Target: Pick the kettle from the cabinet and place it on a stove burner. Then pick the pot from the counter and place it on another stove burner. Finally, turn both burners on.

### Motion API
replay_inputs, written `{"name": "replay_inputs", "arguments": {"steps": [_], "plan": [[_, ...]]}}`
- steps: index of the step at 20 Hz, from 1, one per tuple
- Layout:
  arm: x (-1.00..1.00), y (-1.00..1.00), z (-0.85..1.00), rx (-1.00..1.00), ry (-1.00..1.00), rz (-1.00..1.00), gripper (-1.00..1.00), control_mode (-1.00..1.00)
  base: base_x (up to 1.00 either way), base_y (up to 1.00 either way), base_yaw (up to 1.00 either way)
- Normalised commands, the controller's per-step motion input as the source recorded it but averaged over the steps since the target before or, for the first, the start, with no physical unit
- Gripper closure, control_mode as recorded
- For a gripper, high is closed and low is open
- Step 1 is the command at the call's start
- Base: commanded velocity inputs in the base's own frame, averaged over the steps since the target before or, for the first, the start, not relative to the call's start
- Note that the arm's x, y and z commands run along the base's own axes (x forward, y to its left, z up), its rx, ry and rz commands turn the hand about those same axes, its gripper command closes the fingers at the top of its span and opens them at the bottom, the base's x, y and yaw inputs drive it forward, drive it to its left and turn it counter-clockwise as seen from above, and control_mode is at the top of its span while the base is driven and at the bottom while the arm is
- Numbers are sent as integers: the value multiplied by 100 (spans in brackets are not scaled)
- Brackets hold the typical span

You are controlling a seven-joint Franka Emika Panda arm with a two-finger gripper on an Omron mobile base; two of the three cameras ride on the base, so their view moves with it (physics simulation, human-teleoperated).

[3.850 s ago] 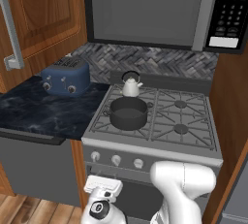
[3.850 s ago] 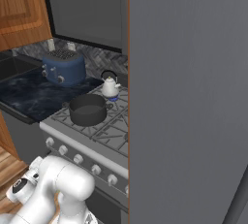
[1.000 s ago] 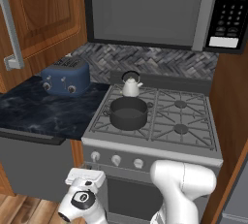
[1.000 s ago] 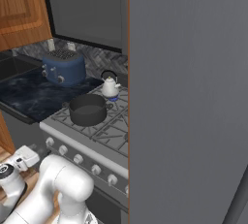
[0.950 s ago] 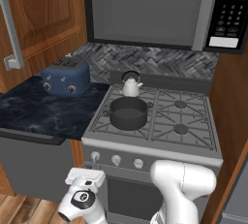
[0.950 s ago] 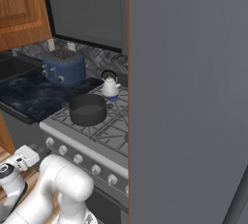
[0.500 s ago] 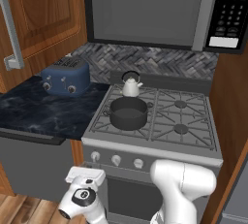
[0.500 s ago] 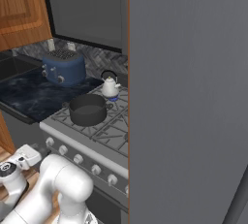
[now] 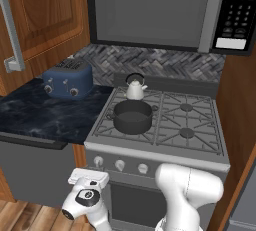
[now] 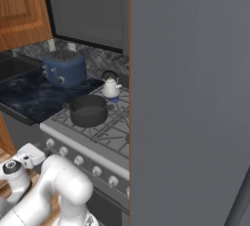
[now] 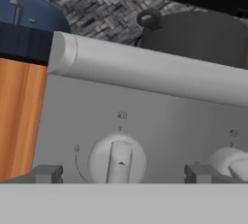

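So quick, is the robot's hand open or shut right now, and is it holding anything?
End effector: open and empty, its fingertips on either side of a stove knob without gripping it.

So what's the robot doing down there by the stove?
The robot is getting ready to turn on the stove. The pot and the little white kettle already sit on two burners of the stove. Its gripper is open and holds nothing. It is low in front of the stove, pointed at the leftmost knob, with a finger on each side of it.
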Motion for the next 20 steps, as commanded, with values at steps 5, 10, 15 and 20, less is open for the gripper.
{"name": "replay_inputs", "arguments": {"steps": [5, 10, 15, 20], "plan": [[8, 0, -9, 3, 0, 0, -100, -100, 0, 0, 0], [0, 0, -8, 3, 0, 0, -100, -100, 0, 0, 0], [0, 0, 0, 4, 0, 0, -100, -100, 0, 0, 0], [4, 0, 0, 3, 0, 0, -100, -100, 0, 0, 0]]}}
